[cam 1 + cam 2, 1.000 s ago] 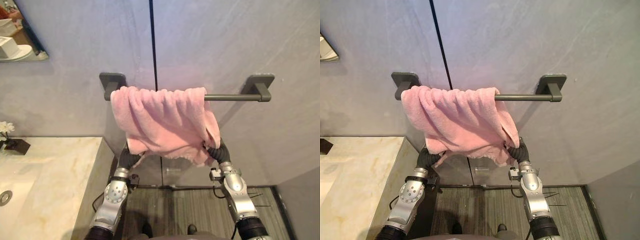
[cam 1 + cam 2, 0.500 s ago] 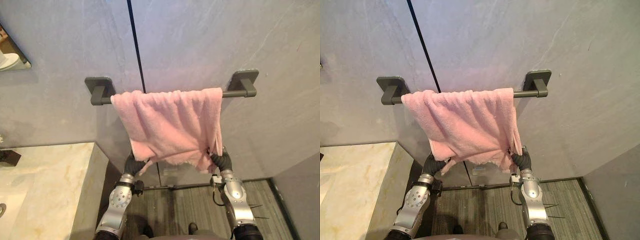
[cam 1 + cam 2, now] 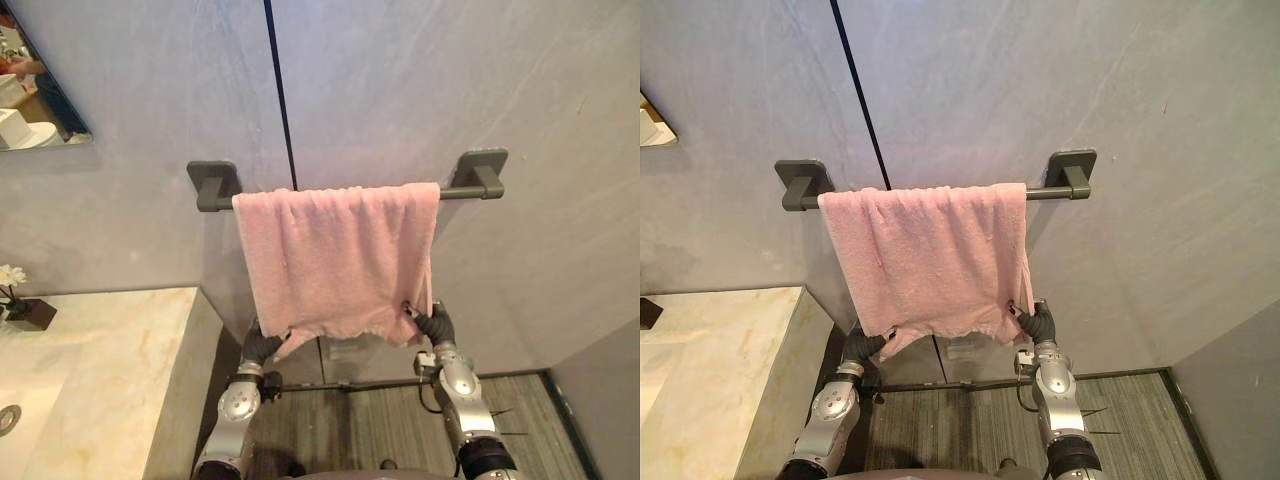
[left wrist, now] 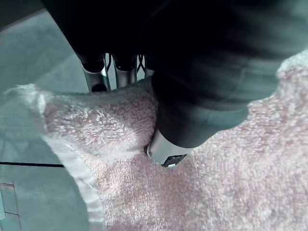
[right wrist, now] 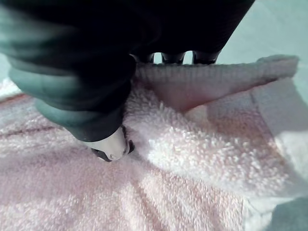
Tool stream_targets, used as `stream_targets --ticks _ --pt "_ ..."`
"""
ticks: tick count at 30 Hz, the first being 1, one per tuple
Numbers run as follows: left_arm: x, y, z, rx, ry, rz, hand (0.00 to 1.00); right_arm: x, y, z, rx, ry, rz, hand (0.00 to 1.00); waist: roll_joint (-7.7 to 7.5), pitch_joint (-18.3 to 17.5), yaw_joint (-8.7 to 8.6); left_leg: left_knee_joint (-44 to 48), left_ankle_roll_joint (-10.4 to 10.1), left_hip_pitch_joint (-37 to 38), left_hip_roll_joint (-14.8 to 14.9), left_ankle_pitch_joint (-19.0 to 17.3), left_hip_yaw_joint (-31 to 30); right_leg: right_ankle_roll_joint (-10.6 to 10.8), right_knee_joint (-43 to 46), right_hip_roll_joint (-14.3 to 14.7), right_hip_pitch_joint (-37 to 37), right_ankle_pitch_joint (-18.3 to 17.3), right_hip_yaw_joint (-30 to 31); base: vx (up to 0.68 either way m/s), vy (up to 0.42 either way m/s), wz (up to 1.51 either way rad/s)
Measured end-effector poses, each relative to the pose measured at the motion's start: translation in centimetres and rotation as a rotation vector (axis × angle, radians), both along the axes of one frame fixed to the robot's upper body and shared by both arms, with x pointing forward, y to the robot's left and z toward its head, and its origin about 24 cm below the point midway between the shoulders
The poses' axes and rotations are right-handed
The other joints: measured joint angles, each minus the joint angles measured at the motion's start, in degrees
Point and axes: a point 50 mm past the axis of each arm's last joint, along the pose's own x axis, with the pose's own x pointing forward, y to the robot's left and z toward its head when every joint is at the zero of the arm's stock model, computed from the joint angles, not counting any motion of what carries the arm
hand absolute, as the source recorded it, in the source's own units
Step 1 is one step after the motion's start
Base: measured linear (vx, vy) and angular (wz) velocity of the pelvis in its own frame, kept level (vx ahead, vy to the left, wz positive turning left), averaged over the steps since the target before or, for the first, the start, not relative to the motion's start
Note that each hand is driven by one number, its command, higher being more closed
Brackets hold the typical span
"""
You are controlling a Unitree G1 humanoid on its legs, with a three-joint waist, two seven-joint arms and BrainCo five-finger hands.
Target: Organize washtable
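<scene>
The towel (image 3: pixel 335 260) is thick, nubbly pink terry cloth. The rail (image 3: pixel 455 192) looks like matt dark metal, the wall (image 3: pixel 450 80) is smooth matt grey, and the tabletop (image 3: pixel 100 370) is polished cream marble.

There is one pink terry towel (image 3: pixel 335 260) and one dark grey metal towel bar (image 3: pixel 457 190) with two square wall brackets, a left bracket (image 3: pixel 212 180) and a right bracket (image 3: pixel 483 168). One pale marble surface (image 3: pixel 110 360) carries one round metal drain (image 3: pixel 8 420) and one small white flower (image 3: pixel 12 275) in one dark square pot (image 3: pixel 30 313). There is one wall mirror (image 3: pixel 35 90). The robot hands number two: the left robot hand (image 3: pixel 262 345) and the right robot hand (image 3: pixel 434 325).
</scene>
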Motion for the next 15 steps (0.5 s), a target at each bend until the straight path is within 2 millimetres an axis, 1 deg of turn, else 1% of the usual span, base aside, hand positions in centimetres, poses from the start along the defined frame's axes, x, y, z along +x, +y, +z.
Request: stream_targets --ticks 3,7,10,12,15 --pt "-0.6 0.7 -0.6 -0.018 0.041 0.065 0.00 -0.3 -0.8 -0.3 -0.001 0.016 -0.059 0.00 -0.59 -0.01 -0.06 0.00 -0.04 -0.05 0.01 -0.04 -0.16 -0.06 -0.06 0.01 0.04 -0.15 -0.10 0.00 0.000 0.00" --pt "-2.3 1.3 -1.7 -0.028 0.106 0.107 0.00 -1.2 -1.5 -1.2 -0.005 0.071 -0.123 0.00 -1.27 -0.33 0.05 0.02 0.06 0.01 0.01 -0.04 -0.25 -0.31 -0.13 0.00 0.20 -0.20 -0.19 0.01 -0.002 0.00" --pt "-2.8 2.3 -2.2 -0.053 0.140 0.181 0.00 -2.6 -3.0 -2.3 -0.004 0.136 -0.215 0.00 -1.34 -0.33 0.71 0.34 0.05 0.21 0.03 -0.17 -0.05 -0.36 -0.24 0.00 0.43 -0.17 -0.19 0.04 -0.011 -0.01" --pt "-3.3 3.3 -2.6 -0.068 0.161 0.245 0.00 -4.4 -4.1 -3.9 -0.001 0.240 -0.288 0.00 -1.33 -0.32 1.18 0.36 -0.05 0.64 0.06 -0.32 0.07 -0.36 -0.55 0.02 1.02 -0.17 -0.20 0.00 0.000 0.00" --pt "-4.1 4.1 -2.9 -0.077 0.177 0.291 0.00 -6.5 -4.6 -5.3 0.013 0.325 -0.339 0.00 -1.31 -0.32 1.07 0.36 -0.10 0.74 0.12 -0.40 0.24 -0.47 -0.77 0.05 1.10 -0.09 -0.04 -0.01 -0.013 -0.03"
